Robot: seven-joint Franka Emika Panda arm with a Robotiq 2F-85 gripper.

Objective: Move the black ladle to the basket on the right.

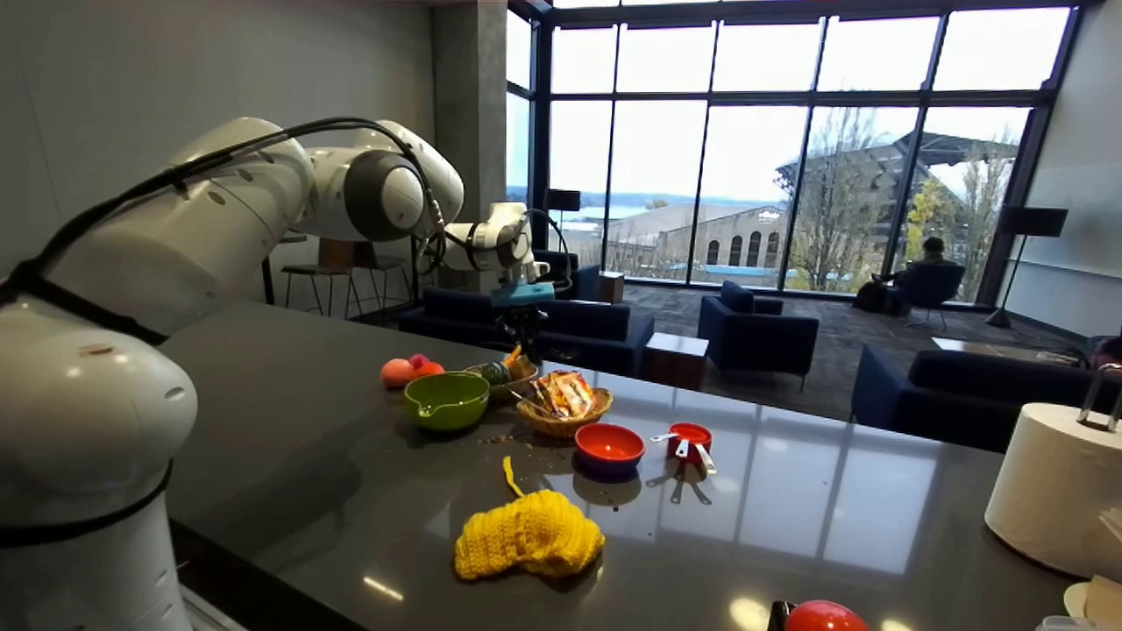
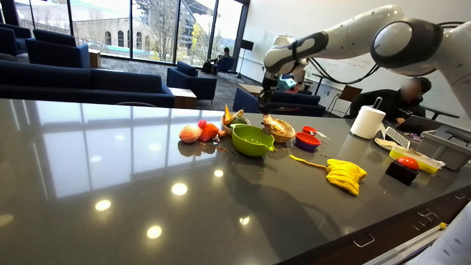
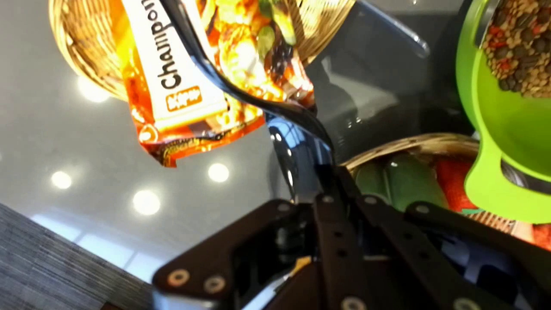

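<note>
The black ladle (image 3: 258,102) was pinched in the closed gripper (image 3: 332,173), its handle held over the woven basket (image 3: 88,41).
Whether the packet (image 3: 183,84) in the basket was touched could not be told. In an exterior view, the basket was flanked by the green bowl (image 1: 447,403) and red bowl (image 1: 609,449), near the far edge of the counter (image 1: 394,495); past the red measuring cups (image 1: 688,432), a wide counter stretch was seen toward the paper towel roll (image 1: 1052,486).
</note>
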